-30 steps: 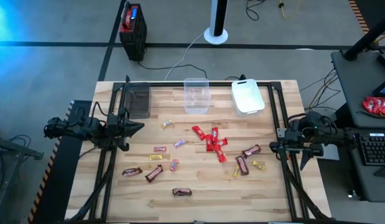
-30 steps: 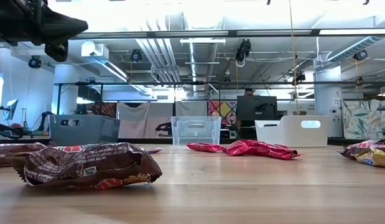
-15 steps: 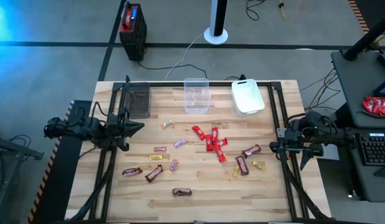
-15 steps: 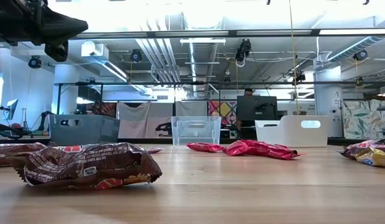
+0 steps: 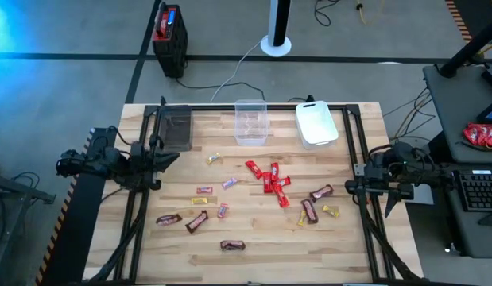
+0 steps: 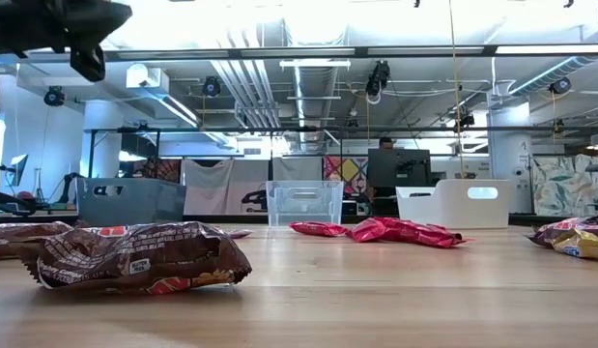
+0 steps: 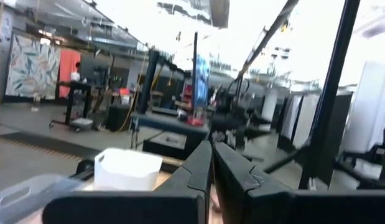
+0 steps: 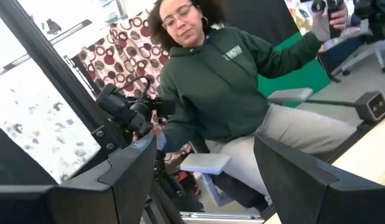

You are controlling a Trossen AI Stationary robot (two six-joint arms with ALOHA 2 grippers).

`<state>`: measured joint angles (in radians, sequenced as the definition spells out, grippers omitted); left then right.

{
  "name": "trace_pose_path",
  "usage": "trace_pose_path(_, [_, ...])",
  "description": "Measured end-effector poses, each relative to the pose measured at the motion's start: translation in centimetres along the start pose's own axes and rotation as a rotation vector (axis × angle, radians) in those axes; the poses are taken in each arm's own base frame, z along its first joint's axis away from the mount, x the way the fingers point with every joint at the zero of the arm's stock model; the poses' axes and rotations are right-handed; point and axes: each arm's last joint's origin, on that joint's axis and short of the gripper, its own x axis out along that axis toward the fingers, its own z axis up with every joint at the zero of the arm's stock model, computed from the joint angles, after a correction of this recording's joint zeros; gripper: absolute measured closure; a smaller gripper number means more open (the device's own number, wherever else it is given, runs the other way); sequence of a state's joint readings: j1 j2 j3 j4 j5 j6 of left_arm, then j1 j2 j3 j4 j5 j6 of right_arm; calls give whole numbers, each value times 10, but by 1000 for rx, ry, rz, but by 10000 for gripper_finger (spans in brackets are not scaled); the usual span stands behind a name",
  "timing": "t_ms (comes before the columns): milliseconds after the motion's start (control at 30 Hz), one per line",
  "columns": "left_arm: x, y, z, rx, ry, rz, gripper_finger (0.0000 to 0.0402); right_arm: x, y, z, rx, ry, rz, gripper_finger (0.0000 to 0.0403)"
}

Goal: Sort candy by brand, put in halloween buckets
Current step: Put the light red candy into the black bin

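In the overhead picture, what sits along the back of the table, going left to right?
Grey bin → clear bin → white bin.

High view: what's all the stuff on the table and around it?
table: one, pale wood, centre
dark grey bin: one, far edge, left
clear bin: one, far edge, middle
white bin: one, far edge, right
red bars: about six, clustered mid-table
dark brown bars: five, three near left, two right
small pieces: several, yellow and pink, scattered
black-and-red box: one, on the floor beyond the table
person: one, green sweatshirt, right wrist view
left gripper: shut, above the table's left edge
right gripper: open, at the table's right edge
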<state>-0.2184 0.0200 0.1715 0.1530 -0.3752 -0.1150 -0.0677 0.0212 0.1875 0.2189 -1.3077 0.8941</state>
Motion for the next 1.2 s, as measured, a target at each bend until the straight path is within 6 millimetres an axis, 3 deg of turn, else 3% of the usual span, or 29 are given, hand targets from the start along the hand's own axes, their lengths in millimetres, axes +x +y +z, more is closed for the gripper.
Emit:
trace_pose_path(100, [0,0,1,-4,-12,-1,402,0,-1,1,-268,-36,-38,138])
trace_pose_path(200, [0,0,2,-5,-15,-2,402,-1,-5,7,-518,-176,-239,138])
trace_pose_path(433, [0,0,4,33,-39,-3,402,-12,-22,19,-630,-488,-901,138])
trace_pose_path(533, [1,-1,8,-78,-75,-10,402,-14,-28,21,-594,-514,-1004,138])
trace_pose_path(767, [18,-11,4,-311,-45,-132,402,-10,-36,31,-349,-426,-1026,138])
trace_pose_path(1000, [50,-27,-8,-294,73,-224,402,-5,-32,61,-177,-282,-1103,138])
trace_pose_path(1200, [71,-35,-7,-284,320,-147,402,-1,-36,78,-89,-189,-1168,138])
